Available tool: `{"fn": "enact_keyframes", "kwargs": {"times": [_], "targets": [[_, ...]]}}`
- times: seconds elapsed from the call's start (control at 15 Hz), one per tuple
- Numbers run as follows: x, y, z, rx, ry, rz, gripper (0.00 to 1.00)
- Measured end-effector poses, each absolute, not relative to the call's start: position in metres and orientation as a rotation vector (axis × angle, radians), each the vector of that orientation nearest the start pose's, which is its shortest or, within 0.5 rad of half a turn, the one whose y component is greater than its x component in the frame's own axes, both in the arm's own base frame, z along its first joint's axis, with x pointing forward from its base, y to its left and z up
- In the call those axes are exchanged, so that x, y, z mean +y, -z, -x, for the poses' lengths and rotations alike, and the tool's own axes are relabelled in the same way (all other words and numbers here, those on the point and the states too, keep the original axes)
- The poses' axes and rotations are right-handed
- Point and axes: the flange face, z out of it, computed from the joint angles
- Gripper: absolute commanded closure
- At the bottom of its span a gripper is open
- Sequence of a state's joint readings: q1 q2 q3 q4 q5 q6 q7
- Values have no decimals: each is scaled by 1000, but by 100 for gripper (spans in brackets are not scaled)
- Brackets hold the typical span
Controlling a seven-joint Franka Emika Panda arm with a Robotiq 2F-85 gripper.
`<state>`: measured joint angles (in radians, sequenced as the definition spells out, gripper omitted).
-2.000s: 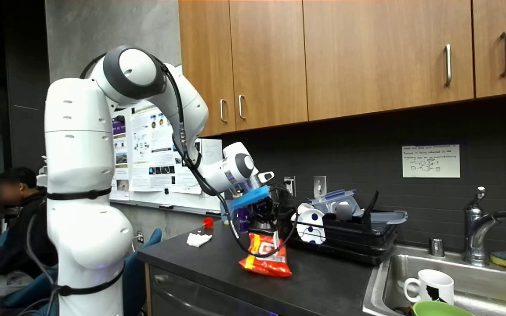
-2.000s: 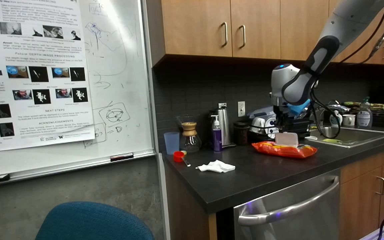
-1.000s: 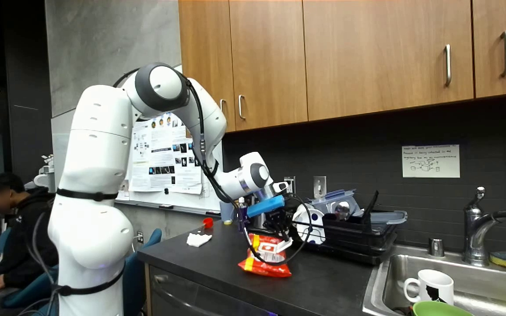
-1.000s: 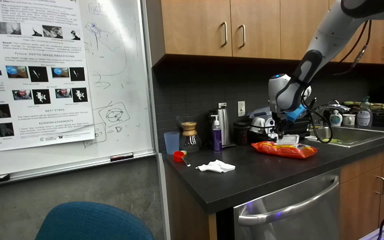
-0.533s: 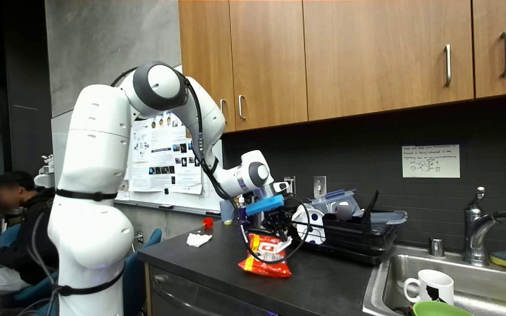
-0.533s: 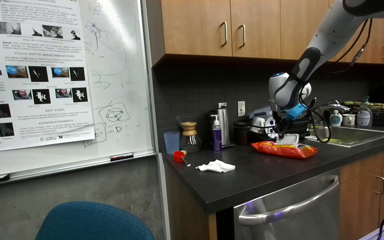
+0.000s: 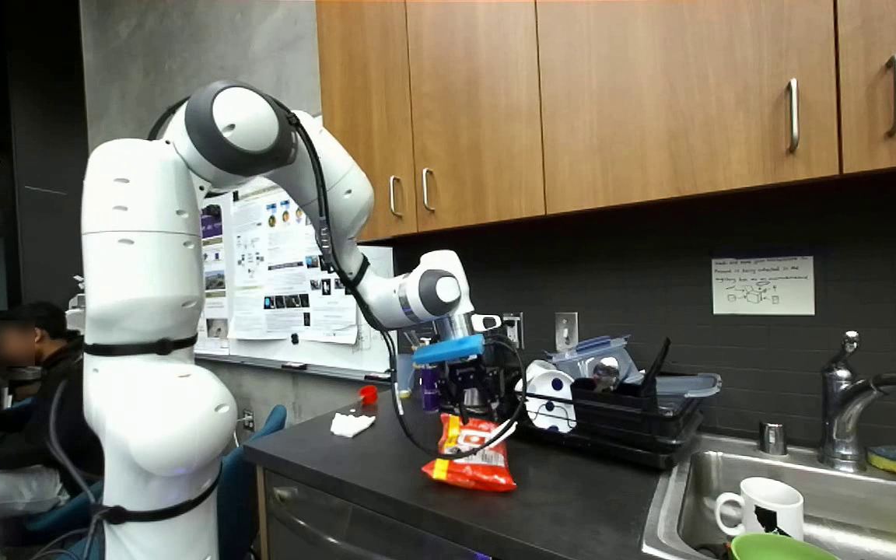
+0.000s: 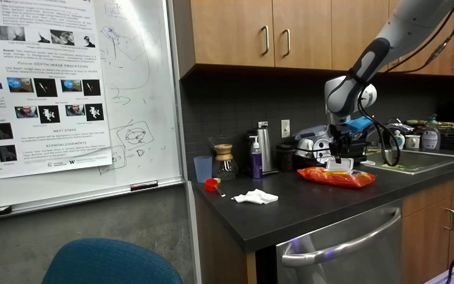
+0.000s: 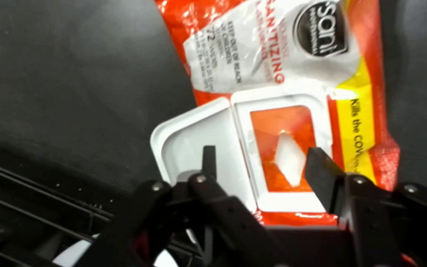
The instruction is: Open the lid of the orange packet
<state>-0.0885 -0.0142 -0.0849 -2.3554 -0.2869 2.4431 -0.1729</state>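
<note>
Your gripper [image 9: 261, 159] is spread above the orange Sani wipes packet [image 9: 298, 70]; contact can't be told. Packet's white lid [image 9: 187, 148] is flipped open, to the left in the wrist view, one finger over it. In an exterior view, packet lies on dark countertop [image 7: 572, 498], back from the near edge; you've room along that strip and left toward the crumpled white sheet [image 7: 352, 425]. Tighter right: dish rack [image 7: 627, 432] nearby.

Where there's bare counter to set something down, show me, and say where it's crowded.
Bare counter: between the crumpled white sheet and orange packet, and between packet and sink, in front of the dish rack. Crowded: the back, with blue cup and purple bottle, and the packet's rack side, where the open lid juts out near the claw.
</note>
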Motion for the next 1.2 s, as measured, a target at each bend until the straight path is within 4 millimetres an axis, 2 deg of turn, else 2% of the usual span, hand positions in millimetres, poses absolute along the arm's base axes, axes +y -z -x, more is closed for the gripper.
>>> {"fn": "enact_keyframes", "kwargs": {"times": [0.13,0.73,0.93,1.2], "targets": [[-86,-353,-483,-336,59,3290,0],[-72,-402,-409,-270,-170,3154,0],[-67,-416,-391,-203,-213,3131,0],[-63,-425,-379,-99,-225,3125,0]]}}
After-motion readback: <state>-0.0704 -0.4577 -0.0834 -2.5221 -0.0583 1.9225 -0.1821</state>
